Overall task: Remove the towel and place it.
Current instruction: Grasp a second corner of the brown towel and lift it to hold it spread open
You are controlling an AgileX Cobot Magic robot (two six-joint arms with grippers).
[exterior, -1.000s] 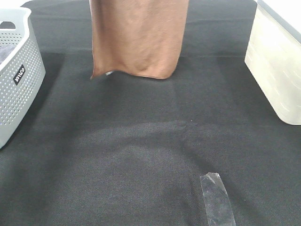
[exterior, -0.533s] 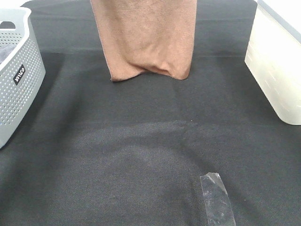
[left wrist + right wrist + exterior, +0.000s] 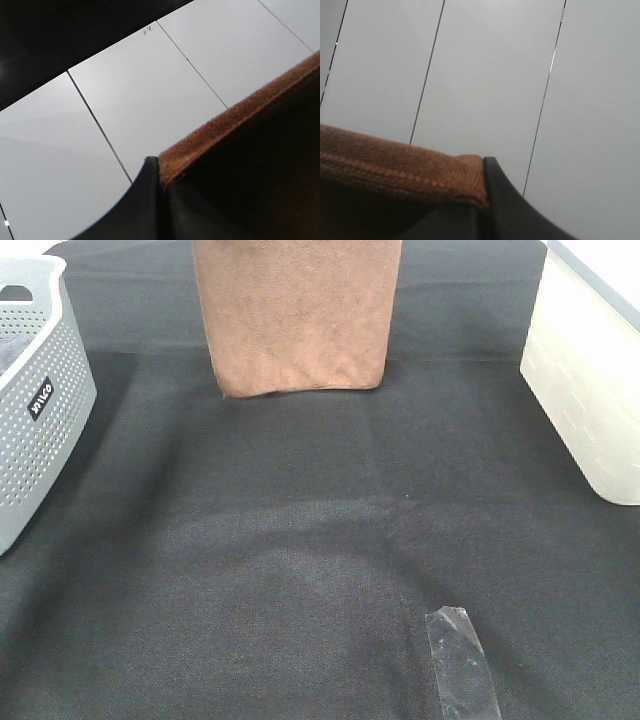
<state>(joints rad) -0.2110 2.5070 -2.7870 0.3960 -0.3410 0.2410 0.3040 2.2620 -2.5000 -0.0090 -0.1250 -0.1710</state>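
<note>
A black table cover (image 3: 300, 570) is spread over the whole surface. The towel (image 3: 300, 320) is held hanging at the far middle; its lower edge seems just to meet the cover. A white bin (image 3: 590, 390) is set at the right, a grey perforated basket (image 3: 40, 420) at the left. The left gripper (image 3: 161, 170) and right gripper (image 3: 481, 207) are each clamped on the towel's stitched edge. A clear tape strip (image 3: 462, 665) is stuck near the front.

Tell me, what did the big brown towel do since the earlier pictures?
The brown microfibre towel swayed right, then back, and its wavy lower edge rose slightly and straightened. The left hand and right hand pinch its top hem. The grey perforated plastic basket, white plastic tub and clear tape strip stayed put.
</note>
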